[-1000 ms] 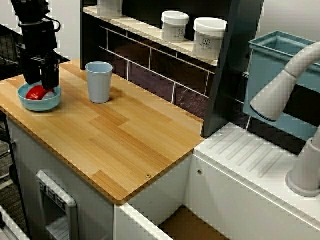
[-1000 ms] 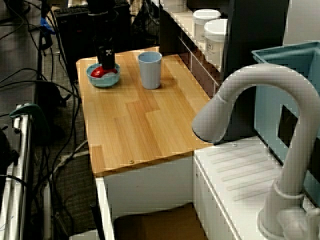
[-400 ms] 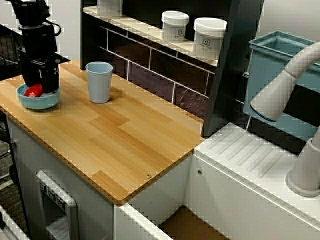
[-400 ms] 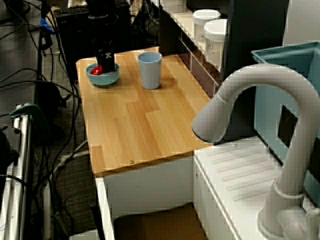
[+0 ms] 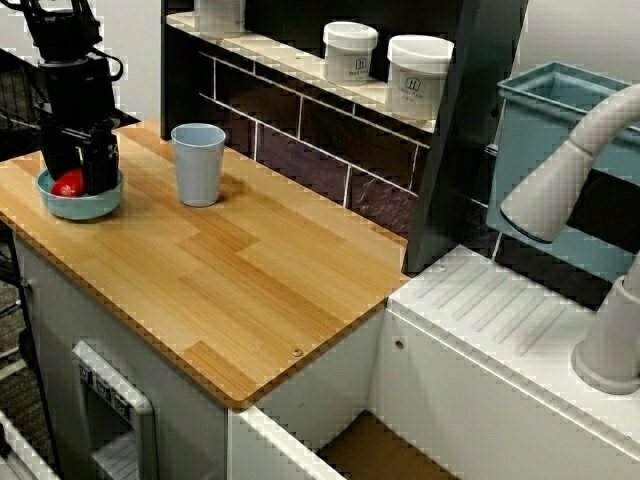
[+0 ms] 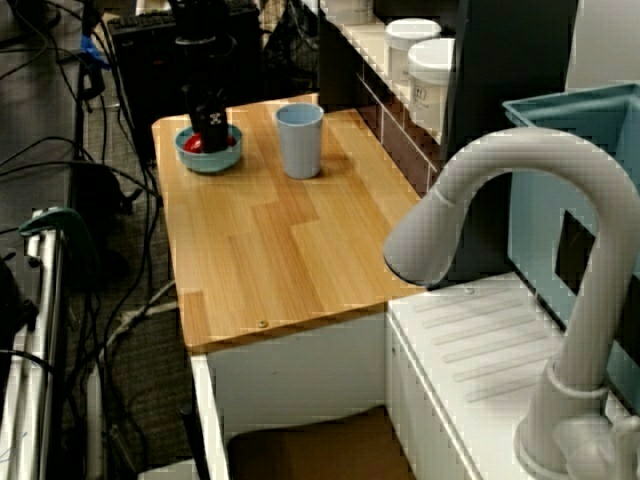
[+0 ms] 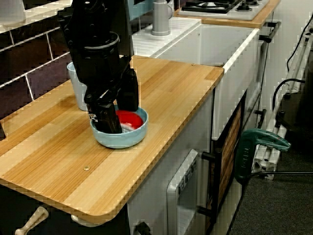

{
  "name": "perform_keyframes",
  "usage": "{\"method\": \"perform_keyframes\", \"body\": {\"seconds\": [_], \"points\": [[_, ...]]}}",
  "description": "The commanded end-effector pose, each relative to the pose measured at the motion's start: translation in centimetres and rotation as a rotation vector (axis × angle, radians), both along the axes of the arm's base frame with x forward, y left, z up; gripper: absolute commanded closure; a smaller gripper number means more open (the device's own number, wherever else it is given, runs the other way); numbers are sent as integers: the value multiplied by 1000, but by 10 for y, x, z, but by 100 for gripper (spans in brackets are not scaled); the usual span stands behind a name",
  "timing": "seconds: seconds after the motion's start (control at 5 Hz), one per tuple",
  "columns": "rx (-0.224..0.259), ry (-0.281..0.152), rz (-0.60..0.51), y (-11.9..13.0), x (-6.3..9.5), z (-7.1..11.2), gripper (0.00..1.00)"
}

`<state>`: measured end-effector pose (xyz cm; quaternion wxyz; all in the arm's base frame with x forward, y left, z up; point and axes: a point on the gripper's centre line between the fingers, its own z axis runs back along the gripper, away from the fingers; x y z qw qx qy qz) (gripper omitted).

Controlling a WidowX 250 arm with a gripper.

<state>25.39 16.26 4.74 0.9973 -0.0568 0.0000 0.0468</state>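
In the view from the side, the hand (image 7: 119, 113) stands in the bowl (image 7: 133, 139) and covers part of the red thing (image 7: 132, 119); whether its fingers touch it cannot be told. The arm (image 7: 98, 44) hides most of the cup (image 7: 75, 93) there, and every view cuts the arm off at the top. The jars (image 5: 417, 76) seem to carry labels, too small to read.
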Motion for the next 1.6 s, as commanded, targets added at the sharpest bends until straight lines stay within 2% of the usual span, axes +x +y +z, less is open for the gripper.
{"method": "perform_keyframes", "body": {"seconds": [0.0,0.2,0.6,1.2,1.4], "points": [[38,-31,1,-2,-1,9,3],[40,-37,-2,-3,-1,8,100],[38,-41,-2,-1,-3,11,100],[-13,-85,-10,7,5,60,100],[-14,-95,-22,3,7,67,100]]}}
